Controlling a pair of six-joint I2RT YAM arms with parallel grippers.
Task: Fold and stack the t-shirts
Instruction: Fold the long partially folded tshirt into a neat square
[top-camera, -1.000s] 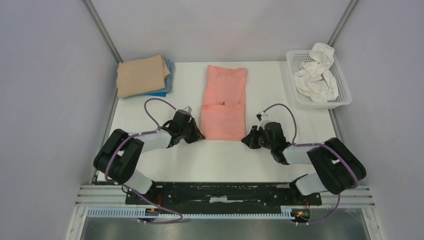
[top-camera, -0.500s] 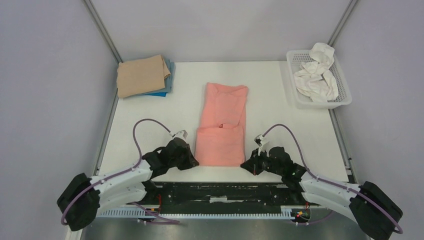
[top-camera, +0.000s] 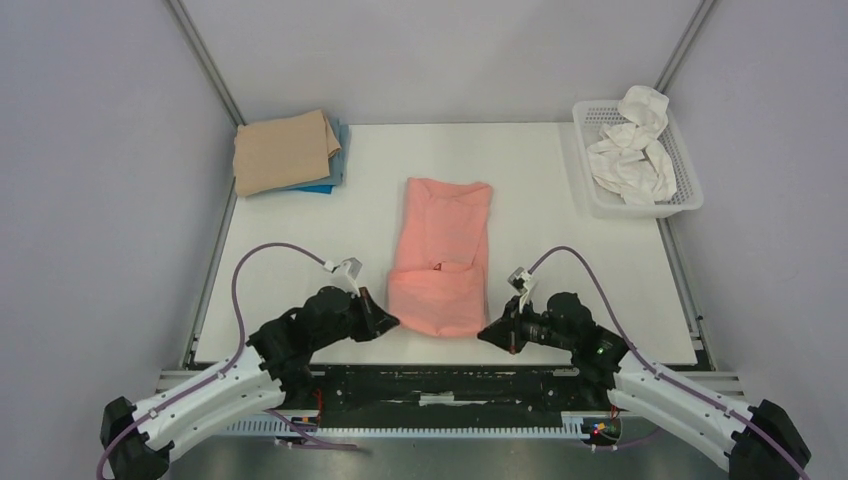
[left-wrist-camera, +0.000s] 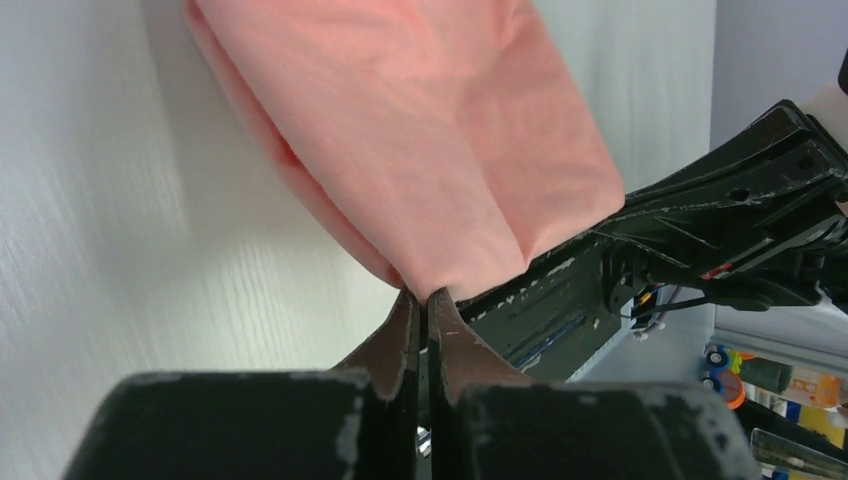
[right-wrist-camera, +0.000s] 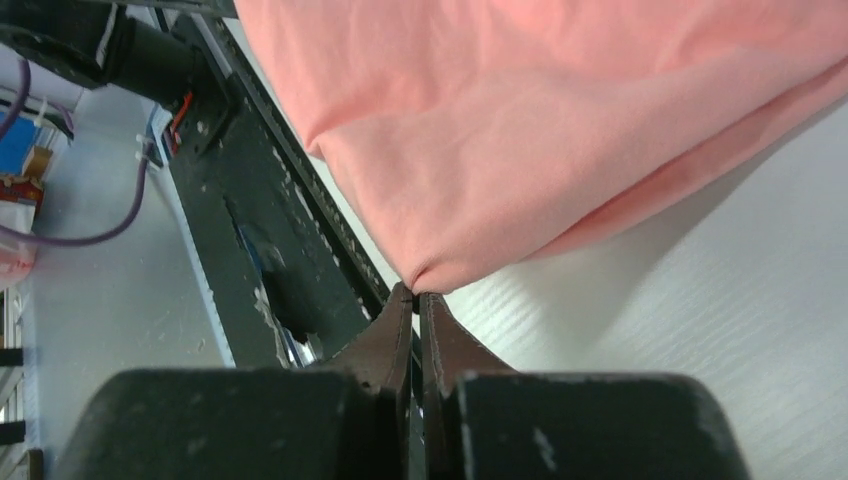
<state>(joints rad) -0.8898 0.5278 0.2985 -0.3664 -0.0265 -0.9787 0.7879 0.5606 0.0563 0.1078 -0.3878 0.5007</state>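
Note:
The salmon-pink t-shirt (top-camera: 440, 255) lies folded lengthwise in the middle of the table, its near end lifted off the surface. My left gripper (top-camera: 390, 320) is shut on the shirt's near left corner (left-wrist-camera: 440, 280). My right gripper (top-camera: 485, 335) is shut on the near right corner (right-wrist-camera: 430, 270). The tan t-shirt (top-camera: 283, 150) lies folded at the back left, on top of the bright blue t-shirt (top-camera: 325, 178), of which only an edge shows.
A white mesh basket (top-camera: 640, 205) holding white cloths (top-camera: 630, 150) stands at the back right. The black mounting rail (top-camera: 450, 385) runs along the near table edge just in front of both grippers. Grey walls close in both sides.
Both grippers have pulled the pink shirt's near corners toward the table's front edge and lifted them. The whole shirt has slid nearer. Both arms have stretched out low.

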